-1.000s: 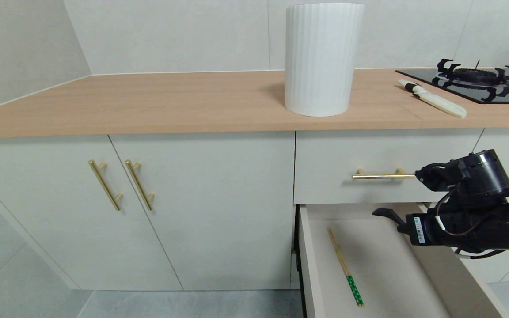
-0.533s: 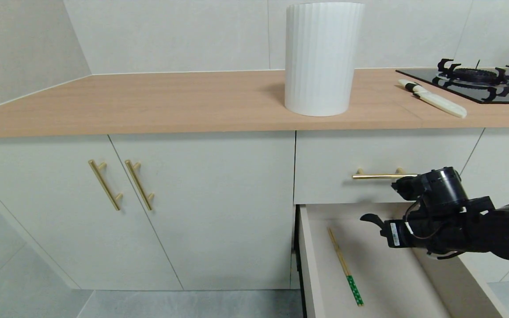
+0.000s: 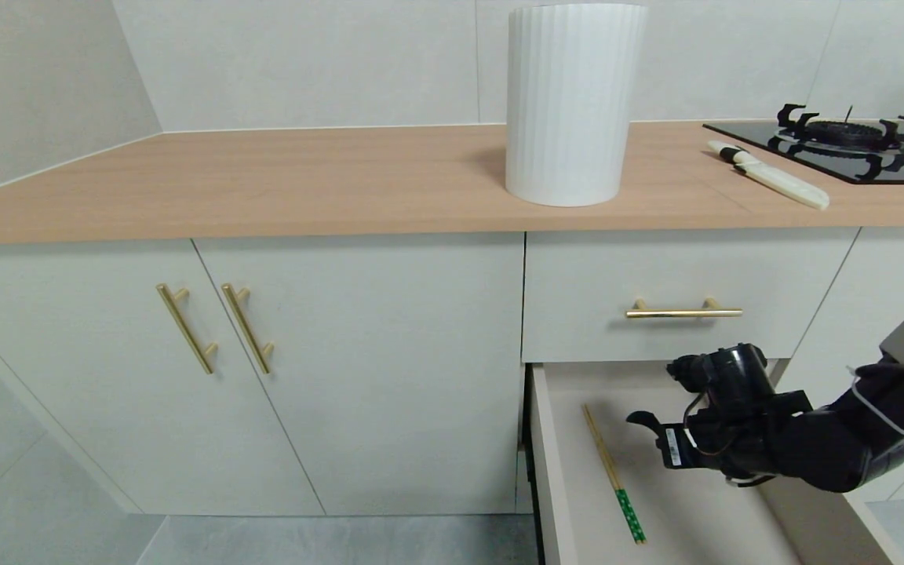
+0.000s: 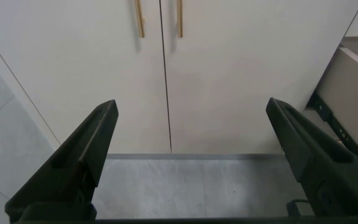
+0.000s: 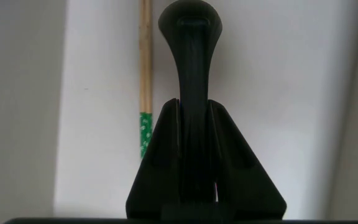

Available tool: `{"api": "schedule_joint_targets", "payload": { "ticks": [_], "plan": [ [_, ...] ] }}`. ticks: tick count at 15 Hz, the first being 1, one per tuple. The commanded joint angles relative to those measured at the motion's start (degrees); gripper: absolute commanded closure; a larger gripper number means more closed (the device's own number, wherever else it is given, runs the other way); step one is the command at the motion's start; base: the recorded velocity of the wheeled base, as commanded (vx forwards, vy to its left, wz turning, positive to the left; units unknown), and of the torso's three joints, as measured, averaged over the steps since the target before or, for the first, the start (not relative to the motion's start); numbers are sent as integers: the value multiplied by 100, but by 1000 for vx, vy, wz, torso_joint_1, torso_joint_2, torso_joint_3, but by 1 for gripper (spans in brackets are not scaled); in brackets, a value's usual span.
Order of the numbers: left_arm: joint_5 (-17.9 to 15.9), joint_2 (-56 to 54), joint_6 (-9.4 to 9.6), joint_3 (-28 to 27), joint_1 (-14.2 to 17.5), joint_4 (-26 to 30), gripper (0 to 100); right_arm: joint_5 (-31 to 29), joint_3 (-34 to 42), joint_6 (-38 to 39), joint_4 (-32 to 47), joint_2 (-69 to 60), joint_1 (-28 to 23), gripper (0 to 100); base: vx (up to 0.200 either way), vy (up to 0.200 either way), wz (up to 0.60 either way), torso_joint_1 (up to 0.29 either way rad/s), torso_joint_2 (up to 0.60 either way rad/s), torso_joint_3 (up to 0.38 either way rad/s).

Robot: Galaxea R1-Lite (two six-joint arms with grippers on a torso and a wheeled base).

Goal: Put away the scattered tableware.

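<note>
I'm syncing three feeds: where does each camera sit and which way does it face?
Head view: on the head, facing forward and down at counter and open drawer; right claw above the drawer.
Left wrist view: left wrist, facing cabinet doors and floor; open left claw.
Right wrist view: right wrist, looking into the drawer; shut right claw.
Shared: head and right wrist views show the chopsticks.
</note>
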Motion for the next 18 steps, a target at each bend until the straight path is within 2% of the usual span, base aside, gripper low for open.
{"api": "schedule_joint_targets", "payload": {
  "ticks": [1, 18],
  "plan": [
    [1, 9, -1, 0, 2, -1, 0, -61, 29, 1, -163, 443, -6, 100, 0, 0, 0, 0, 0, 0],
    [1, 9, -1, 0, 2, -1, 0, -140, 46, -26, -374, 830, -77, 100, 0, 0, 0, 0, 0, 0]
  ]
}}
